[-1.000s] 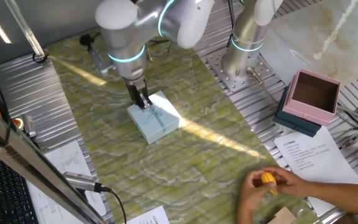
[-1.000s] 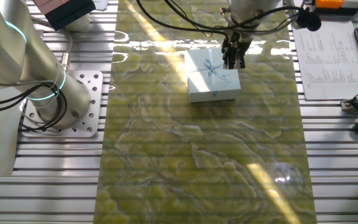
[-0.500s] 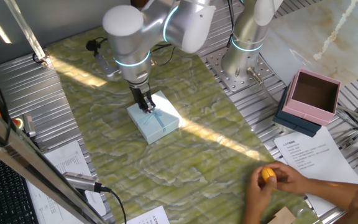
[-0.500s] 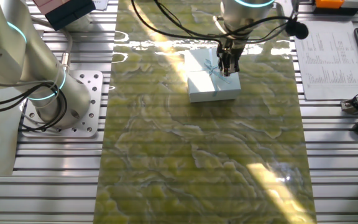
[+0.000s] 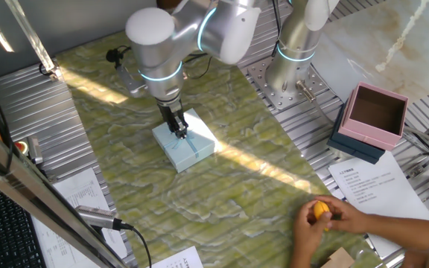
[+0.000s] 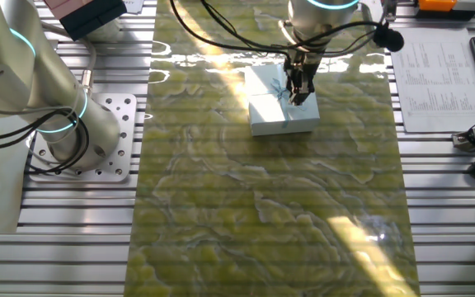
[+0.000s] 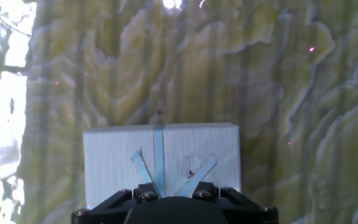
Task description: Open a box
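The pale blue gift box (image 5: 194,147) sits closed on the green marbled mat, with its lid on. It also shows in the other fixed view (image 6: 270,114) and in the hand view (image 7: 110,158). My gripper (image 5: 179,131) points straight down onto the middle of the lid, at the ribbon bow (image 7: 194,176). Its fingers (image 6: 297,89) stand close together on the bow. In the hand view the dark gripper housing hides the fingertips and the knot; only the ribbon tails and the ribbon strip show.
A pink box on a dark blue base (image 5: 375,115) stands open at the right on the metal table. A person's hand (image 5: 326,219) holds a yellow object at the front right. A second arm's base (image 5: 293,67) stands behind the mat. Papers (image 5: 371,182) lie at the right.
My gripper moved from the box's far edge in over the middle of the lid and came down onto the bow. The box has not moved. The person's hand shifted slightly.
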Tool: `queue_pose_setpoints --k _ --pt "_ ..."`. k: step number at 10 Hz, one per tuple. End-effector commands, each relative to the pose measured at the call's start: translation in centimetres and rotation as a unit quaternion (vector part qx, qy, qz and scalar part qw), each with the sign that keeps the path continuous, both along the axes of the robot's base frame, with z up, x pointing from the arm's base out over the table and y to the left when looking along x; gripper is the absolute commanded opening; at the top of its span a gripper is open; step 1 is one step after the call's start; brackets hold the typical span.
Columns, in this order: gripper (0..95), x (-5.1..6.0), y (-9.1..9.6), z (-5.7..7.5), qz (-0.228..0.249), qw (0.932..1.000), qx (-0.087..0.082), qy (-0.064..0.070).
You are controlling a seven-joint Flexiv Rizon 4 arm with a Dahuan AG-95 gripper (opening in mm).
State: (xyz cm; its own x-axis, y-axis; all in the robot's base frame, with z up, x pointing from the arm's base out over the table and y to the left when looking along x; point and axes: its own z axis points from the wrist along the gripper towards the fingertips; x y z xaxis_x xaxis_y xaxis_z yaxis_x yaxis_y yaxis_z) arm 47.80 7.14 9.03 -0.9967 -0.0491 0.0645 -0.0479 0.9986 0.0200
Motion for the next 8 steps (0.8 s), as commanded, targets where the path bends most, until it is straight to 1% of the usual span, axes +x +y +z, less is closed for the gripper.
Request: queue_pose_setpoints --k 1,3,5,6,7,8 --pt "38.0 0.04 -0.05 -0.02 0.005 1.0 -0.002 -0.001" --pt "38.0 0.04 -0.12 0.25 0.012 0.9999 -0.005 -0.003" --pt "38.0 0.03 -0.12 0.25 0.012 0.9999 -0.006 0.005" --pt "38.0 0.03 -0.12 0.25 0.013 0.9999 -0.006 0.006" --pt "38.0 0.03 -0.12 0.25 0.029 0.9996 -0.005 -0.003" --pt "38.0 0.03 -0.12 0.25 0.035 0.9993 -0.005 -0.011"
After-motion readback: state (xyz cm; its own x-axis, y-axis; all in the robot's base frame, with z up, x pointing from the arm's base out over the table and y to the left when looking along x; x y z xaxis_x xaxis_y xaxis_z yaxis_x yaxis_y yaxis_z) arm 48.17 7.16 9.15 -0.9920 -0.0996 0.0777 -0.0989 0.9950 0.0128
